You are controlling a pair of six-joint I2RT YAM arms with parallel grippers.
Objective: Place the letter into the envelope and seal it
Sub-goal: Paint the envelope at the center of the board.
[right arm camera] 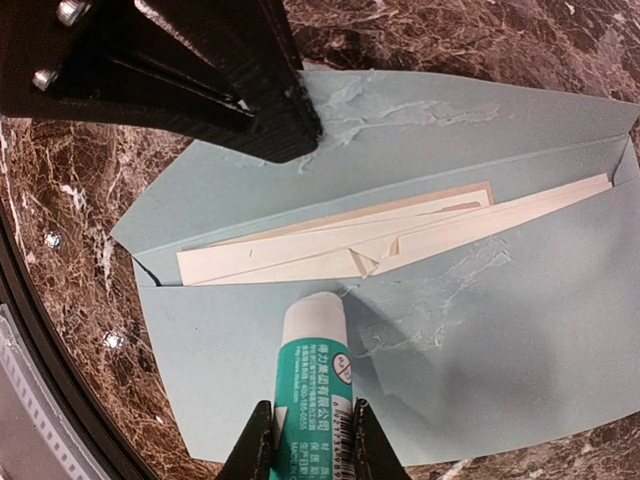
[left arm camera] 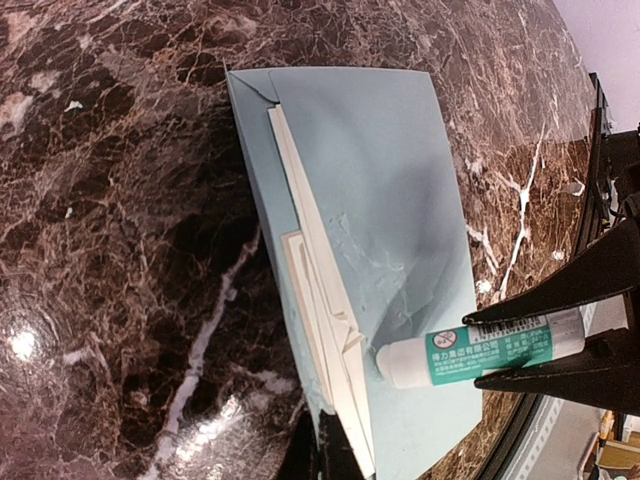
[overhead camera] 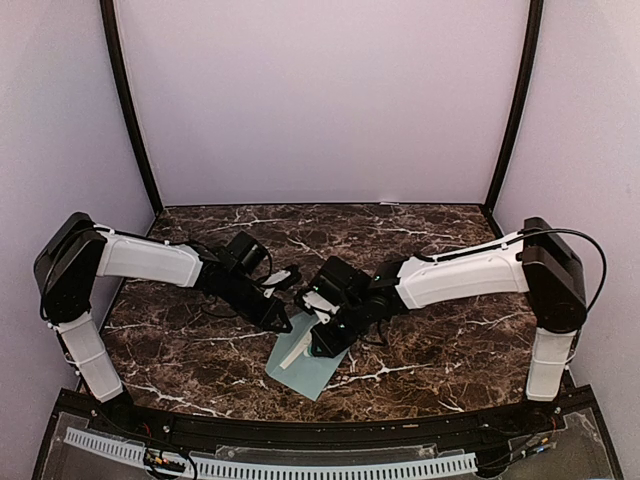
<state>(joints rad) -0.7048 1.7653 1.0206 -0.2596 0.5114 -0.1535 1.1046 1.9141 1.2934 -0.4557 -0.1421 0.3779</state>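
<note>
Right tool (right arm camera: 308, 425) clenched on glue stick (right arm camera: 312, 345); left tool (right arm camera: 282, 128) clenched empty, tips pressing the open flap of the envelope (right arm camera: 500, 330). Counter (overhead camera: 450, 340) carries the envelope flat, toward 6 o'clock of its middle. Folded letter (right arm camera: 300, 262) sits in the pocket, top edge showing at the mouth. Tip of glue stick touches the envelope at 6 o'clock from the letter, right wrist view.

Glue stick (right arm camera: 316, 385) label — Chinese print, prohibition sign
</note>
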